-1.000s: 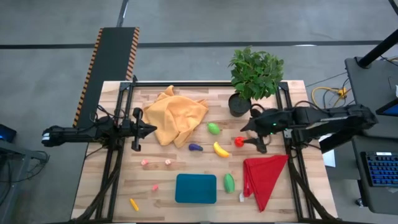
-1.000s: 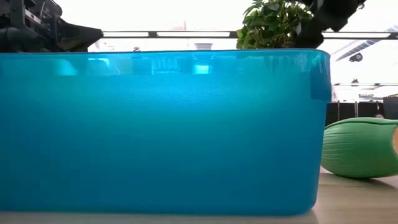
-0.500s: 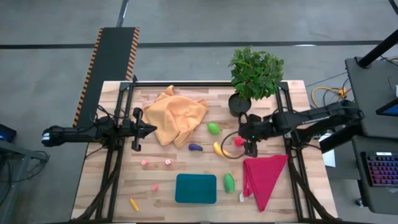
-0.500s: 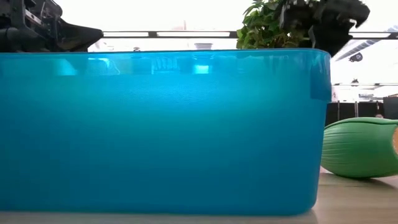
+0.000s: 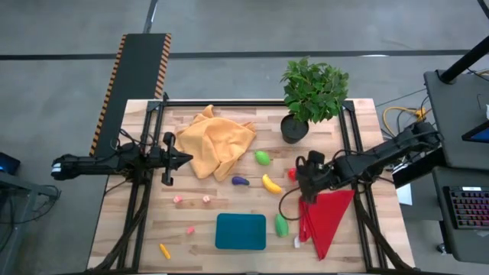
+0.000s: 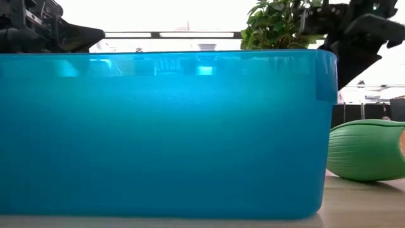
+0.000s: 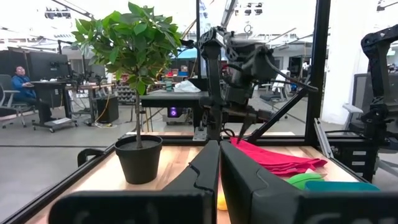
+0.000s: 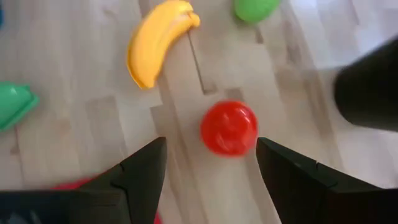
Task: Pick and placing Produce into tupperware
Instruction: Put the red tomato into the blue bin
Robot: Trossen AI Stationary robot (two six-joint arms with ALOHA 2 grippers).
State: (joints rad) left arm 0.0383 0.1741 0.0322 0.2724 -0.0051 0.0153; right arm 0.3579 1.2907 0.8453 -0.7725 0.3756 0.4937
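Note:
The teal tupperware point(image 5: 241, 231) stands near the table's front edge. Around it lie the produce: a red tomato point(image 5: 291, 174), a yellow banana point(image 5: 270, 183), a purple eggplant point(image 5: 240, 181), two green pieces point(image 5: 262, 157) point(image 5: 281, 224), an orange carrot point(image 5: 164, 250) and pink bits point(image 5: 178, 200). My right gripper point(image 5: 299, 182) hangs open, slanting down just above the tomato point(image 8: 229, 127), which lies on the wood ahead of the gap between its fingers point(image 8: 143, 174). At the left edge my left gripper point(image 5: 187, 159) waits shut and level, holding nothing.
A crumpled orange cloth point(image 5: 214, 141) lies at the back left. A red cloth point(image 5: 325, 218) lies at the front right, under my right arm. A potted plant point(image 5: 313, 92) stands at the back right, close behind the tomato. Black frame rails run along both sides.
My right gripper has come down and swung toward the table's near edge, tipping more steeply downward and rolling a little. It now hangs over the tomato. Its fingers have stayed open. Nothing on the table has moved.

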